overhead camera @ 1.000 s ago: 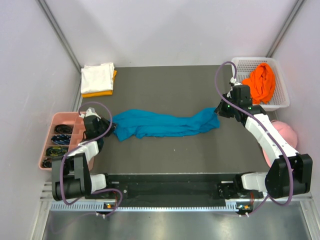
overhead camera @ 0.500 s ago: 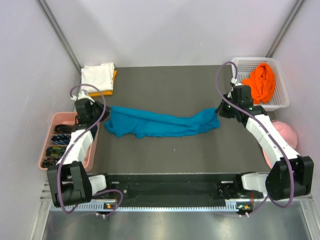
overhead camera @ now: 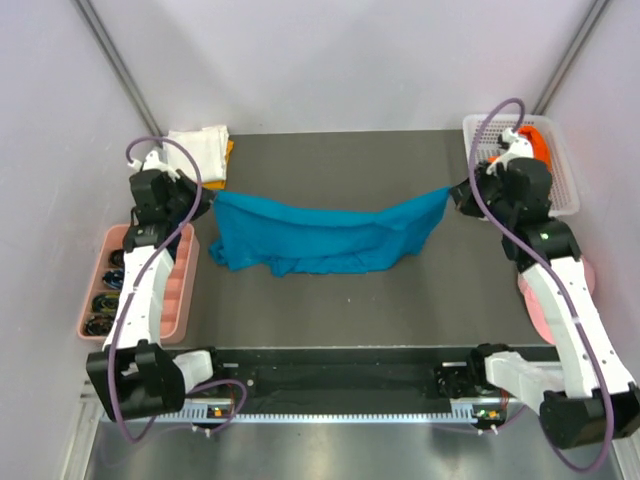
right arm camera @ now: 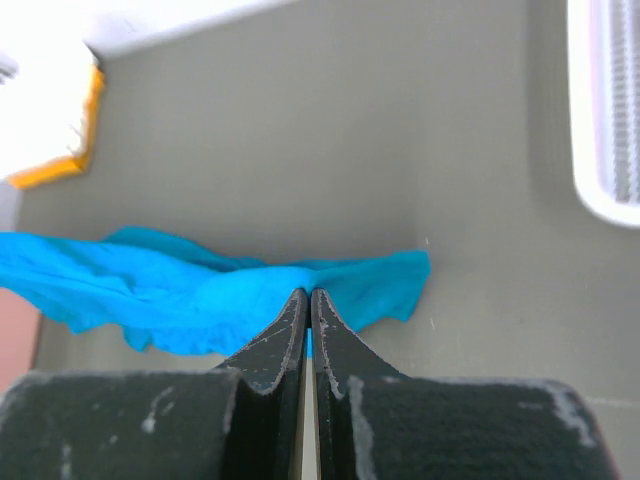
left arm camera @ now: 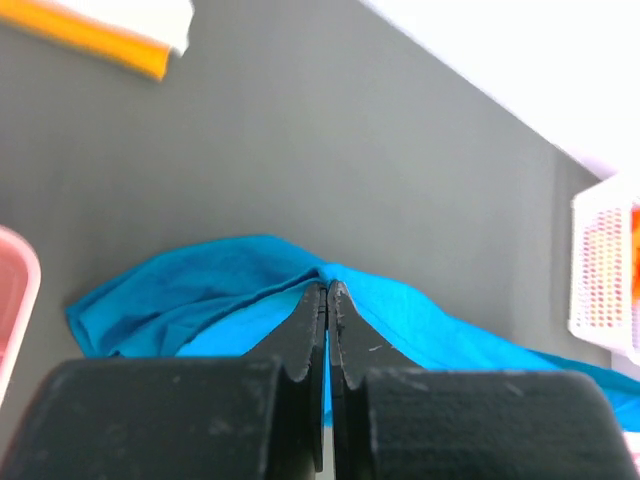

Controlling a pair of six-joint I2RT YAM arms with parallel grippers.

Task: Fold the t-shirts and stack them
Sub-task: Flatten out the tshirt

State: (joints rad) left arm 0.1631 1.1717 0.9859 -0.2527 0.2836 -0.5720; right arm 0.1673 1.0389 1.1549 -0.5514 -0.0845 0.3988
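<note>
The teal-blue t-shirt [overhead camera: 320, 232] hangs stretched between my two grippers above the dark mat, its lower edge sagging onto the mat. My left gripper [overhead camera: 207, 200] is shut on its left end; the cloth [left arm camera: 240, 300] shows round the closed fingertips [left arm camera: 327, 290]. My right gripper [overhead camera: 452, 190] is shut on its right end, with cloth [right arm camera: 200, 300] round its tips [right arm camera: 305, 295]. A folded white t-shirt [overhead camera: 197, 150] lies on a yellow-orange one [overhead camera: 228, 152] at the back left. The bright orange t-shirt [overhead camera: 540, 140] is in the basket, mostly hidden by my right arm.
A white mesh basket [overhead camera: 565, 190] stands at the back right. A pink tray [overhead camera: 100, 290] with small dark items sits at the left edge. A pink cap [overhead camera: 530, 305] lies at the right, partly hidden by my right arm. Pale walls close in both sides.
Both grippers have risen and moved outward and back, lifting and stretching the teal-blue shirt, which lay bunched on the mat. The left gripper moved from the shirt's low left end upward.
</note>
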